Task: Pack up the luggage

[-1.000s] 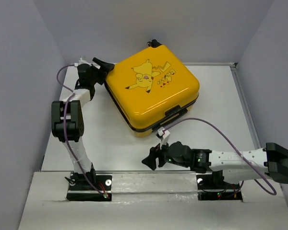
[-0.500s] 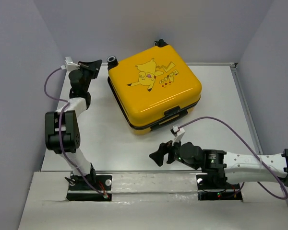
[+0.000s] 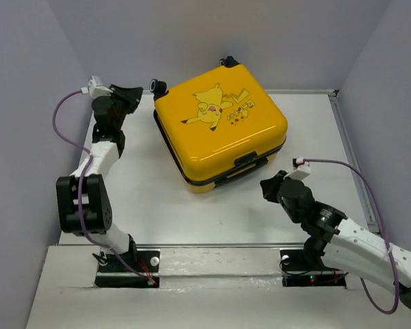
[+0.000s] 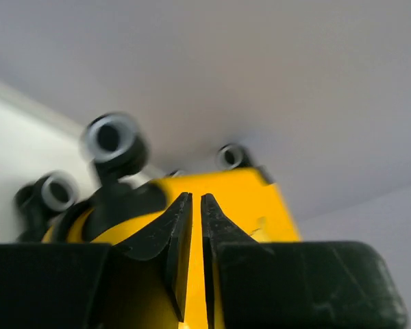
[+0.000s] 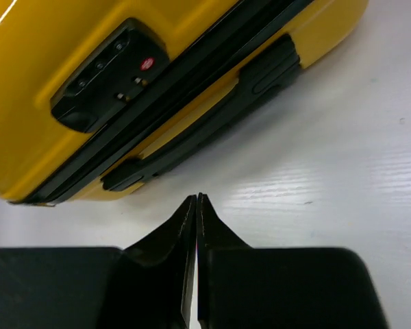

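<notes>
The luggage [image 3: 219, 130] is a yellow hard-shell suitcase with a cartoon print. It lies flat and closed at the middle back of the white table. My left gripper [image 3: 135, 92] hovers by its far left corner, beside a caster wheel [image 3: 155, 85]. In the left wrist view the left gripper [image 4: 196, 195] has only a thin slit between its jaws and holds nothing, with the luggage [image 4: 246, 199] and wheel [image 4: 113, 140] beyond. My right gripper [image 3: 266, 186] sits just off the front right side, shut and empty. In the right wrist view that gripper [image 5: 195, 197] points at the luggage's [image 5: 27, 116] side handle [image 5: 205, 123] and combination lock [image 5: 109, 72].
Grey walls close in the table [image 3: 157, 199] on the left, back and right. A raised lip [image 3: 346, 137] runs along the right edge. A metal rail [image 3: 212, 257] holding both arm bases crosses the front. Purple cables loop from both wrists.
The right arm swung from the front middle toward the luggage's front right side, and its jaws closed. The left gripper drew back off the far left corner and its jaws closed to a slit.
</notes>
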Tool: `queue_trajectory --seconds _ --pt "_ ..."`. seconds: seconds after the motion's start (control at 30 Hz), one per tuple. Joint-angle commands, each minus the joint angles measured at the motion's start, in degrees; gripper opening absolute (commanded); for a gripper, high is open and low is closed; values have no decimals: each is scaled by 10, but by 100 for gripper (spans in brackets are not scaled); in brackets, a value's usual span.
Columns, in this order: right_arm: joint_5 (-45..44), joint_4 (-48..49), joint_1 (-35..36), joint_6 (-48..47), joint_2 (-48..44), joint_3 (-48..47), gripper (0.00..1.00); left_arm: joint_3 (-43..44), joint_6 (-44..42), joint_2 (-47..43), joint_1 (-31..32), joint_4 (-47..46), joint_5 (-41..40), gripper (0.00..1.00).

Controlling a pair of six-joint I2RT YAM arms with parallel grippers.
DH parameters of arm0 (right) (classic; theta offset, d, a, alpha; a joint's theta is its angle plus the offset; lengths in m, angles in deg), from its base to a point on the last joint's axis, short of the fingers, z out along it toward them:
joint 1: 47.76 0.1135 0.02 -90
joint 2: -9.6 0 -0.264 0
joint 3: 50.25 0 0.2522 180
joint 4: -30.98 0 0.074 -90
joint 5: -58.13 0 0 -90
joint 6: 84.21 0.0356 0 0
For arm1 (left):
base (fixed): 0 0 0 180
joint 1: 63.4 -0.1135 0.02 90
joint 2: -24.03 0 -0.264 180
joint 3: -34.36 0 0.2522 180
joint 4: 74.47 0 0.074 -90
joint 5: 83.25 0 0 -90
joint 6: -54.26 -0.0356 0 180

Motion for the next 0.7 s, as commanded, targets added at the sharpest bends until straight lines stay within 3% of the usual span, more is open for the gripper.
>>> queue_trajectory --seconds 0.0,0.03,0.13,0.27,0.43,0.67 --pt "32 27 -30 -22 61 -46 19 -5 -36 48 0 73 32 25" --pt "39 47 -36 -22 76 -49 45 -10 -35 48 1 73 32 26" --pt "69 92 -53 12 133 -51 70 -33 -37 29 3 74 24 30" --pt "70 179 -74 87 181 -20 67 -45 -50 -2 3 97 21 36" --pt "70 294 -86 162 263 6 51 -61 -51 -43 3 118 34 38" --pt "74 454 -104 275 399 36 50 -90 -51 -102 3 118 43 39"
